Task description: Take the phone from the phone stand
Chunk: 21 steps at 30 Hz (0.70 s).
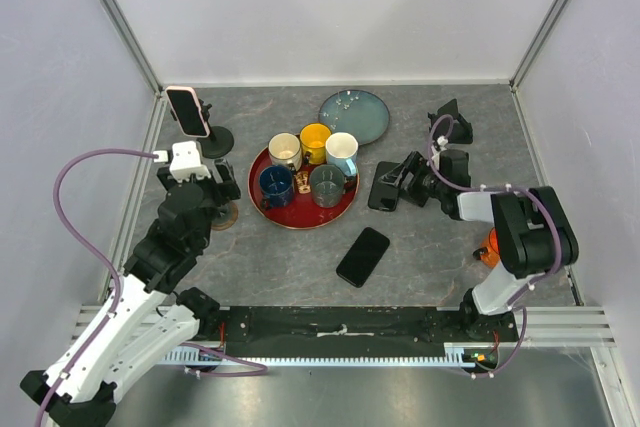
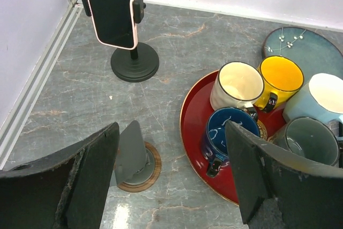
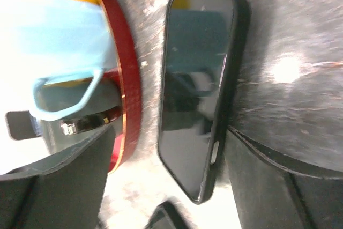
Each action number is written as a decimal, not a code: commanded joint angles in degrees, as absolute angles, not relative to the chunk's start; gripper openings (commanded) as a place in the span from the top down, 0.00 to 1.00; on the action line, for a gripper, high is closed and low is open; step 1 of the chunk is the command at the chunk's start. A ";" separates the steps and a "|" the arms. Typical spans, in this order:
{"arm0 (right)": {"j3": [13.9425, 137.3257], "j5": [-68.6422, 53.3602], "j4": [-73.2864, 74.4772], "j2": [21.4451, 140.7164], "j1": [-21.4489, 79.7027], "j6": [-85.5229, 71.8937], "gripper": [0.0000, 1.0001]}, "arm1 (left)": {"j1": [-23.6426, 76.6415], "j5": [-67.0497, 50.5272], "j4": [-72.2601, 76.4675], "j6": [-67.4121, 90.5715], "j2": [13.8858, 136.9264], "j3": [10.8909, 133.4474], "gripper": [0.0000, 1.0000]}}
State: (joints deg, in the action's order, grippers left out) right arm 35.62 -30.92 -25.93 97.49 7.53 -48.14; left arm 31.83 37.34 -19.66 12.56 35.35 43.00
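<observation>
worktop (image 2: 177,41): grey veined stone look, faint sheen | phone (image 2: 110,6) ahead of left jaws: glossy glass, smooth pale case | stand (image 2: 134,63): matt black | tray (image 2: 193,116) right of them: glossy red | mugs (image 2: 238,84): glazed ceramic | left jaws: matt black, rough | black phone (image 3: 195,95) between right jaws: glossy screen, matt case

Taking the tray (image 1: 300,217) at the middle of the bench (image 1: 430,267) as the clock's centre, five mugs (image 1: 326,185) stand in it. A plate (image 1: 354,115) lies just behind it at 1 o'clock, and the phone stand (image 1: 215,142) stands at 10 o'clock near the far left corner with the phone (image 1: 187,110) clamped on it. A coaster (image 2: 154,167) lies at 8 o'clock just beside the tray's rim. A second phone (image 1: 384,185) lies flat at 3 o'clock just beside the tray, a third phone (image 1: 363,256) lies flat at 5 o'clock nearer the arms, and a second stand (image 1: 450,122) sits at 2 o'clock toward the far right.
</observation>
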 commanded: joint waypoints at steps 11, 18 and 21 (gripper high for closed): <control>35.60 -1.70 -3.96 78.32 9.40 -29.01 0.02 | 30.24 25.85 -22.93 16.61 43.06 45.00 0.14; 33.23 3.86 -5.27 68.21 10.46 -27.60 0.02 | 24.35 14.52 -27.68 21.00 52.90 47.63 0.14; 31.30 4.83 -6.59 65.66 10.37 -27.68 0.02 | 22.50 12.31 -28.47 21.88 55.45 47.64 0.14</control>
